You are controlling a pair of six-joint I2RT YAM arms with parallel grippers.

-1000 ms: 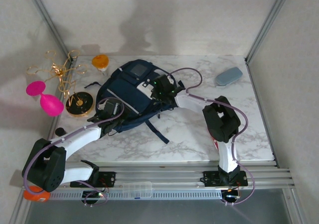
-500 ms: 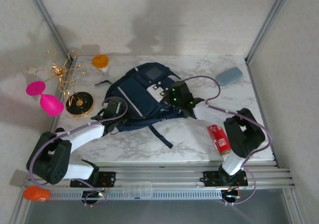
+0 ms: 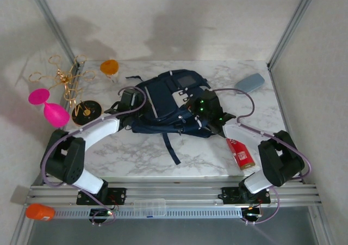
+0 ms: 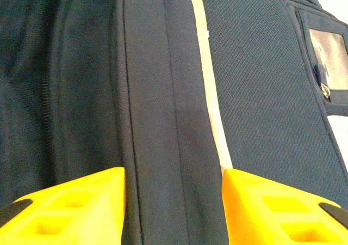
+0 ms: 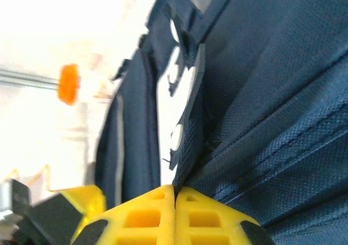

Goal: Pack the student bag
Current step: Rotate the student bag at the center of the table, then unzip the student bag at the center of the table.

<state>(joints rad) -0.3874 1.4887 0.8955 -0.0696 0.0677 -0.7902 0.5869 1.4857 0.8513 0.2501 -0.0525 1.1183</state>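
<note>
A: Starting at the near edge?
B: Yes. On the rail (image 3: 179, 190), a clear box (image 3: 147, 205). Off past its left end, an orange object (image 3: 38, 211), too small to name.

A: Then the table (image 3: 136, 152)?
B: Marble top. Toward the right front, a red box (image 3: 240, 152) lying flat, just beside the right arm.

A: And the bag (image 3: 160, 111)?
B: Mid-table, lying flat between the two arms. Has a dark strap (image 3: 171, 147) trailing toward the near edge and a grey patch (image 3: 186, 81) at the far end.

A: Left gripper (image 4: 173, 179)?
B: Released. Yellow fingers (image 4: 70, 207) spread wide over the bag's left side, with a band of navy cloth and a white trim line (image 4: 209, 92) between them.

A: Right gripper (image 5: 175, 190)?
B: Clenched, pads pressed flat together against a fold on the bag's right side. No telling about any cloth pinched between.

A: Farther back?
B: Left of the bag, a black-and-gold disc (image 3: 87, 113) on the table edge. Outside that, a pink shape (image 3: 49, 108) and a gold wire stand (image 3: 62, 79). At the far left corner, a jar (image 3: 109, 68) with an orange lid, near the bag yet apart from it. At the far right corner, a grey-blue case (image 3: 249, 83), well apart from the bag.
</note>
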